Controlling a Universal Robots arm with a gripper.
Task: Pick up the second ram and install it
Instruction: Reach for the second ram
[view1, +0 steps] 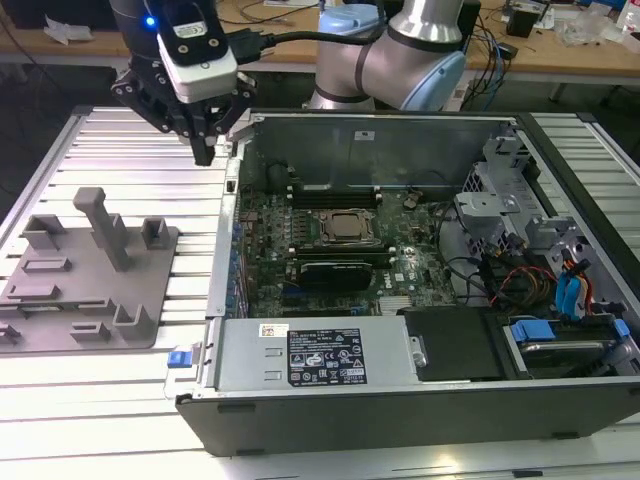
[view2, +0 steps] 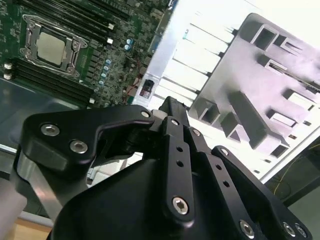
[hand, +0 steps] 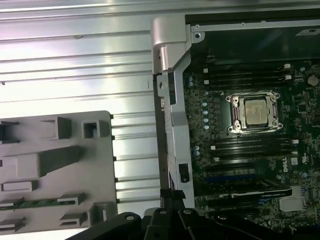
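Note:
The second ram (hand: 35, 202), a slim stick with a greenish board, lies in a slot of the grey holder plate (hand: 75, 170) beside the open computer case. In the exterior view my gripper (view1: 207, 152) hangs above the ribbed table between that grey plate (view1: 90, 300) and the case's near wall, with its fingers closed to a point and nothing between them. The gripper tip (view2: 170, 104) shows the same shut state in the second wrist view. Memory slots (hand: 250, 75) run on both sides of the processor socket (hand: 254, 111) on the motherboard.
The metal case wall (view1: 232, 200) stands just to the exterior view's right of the gripper. The grey plate carries an upright post (view1: 105, 225) and small blocks. A black card (view1: 340, 272) sits below the socket. Power supply (view1: 320, 355), cables and drive cage (view1: 510, 220) fill the case's other side.

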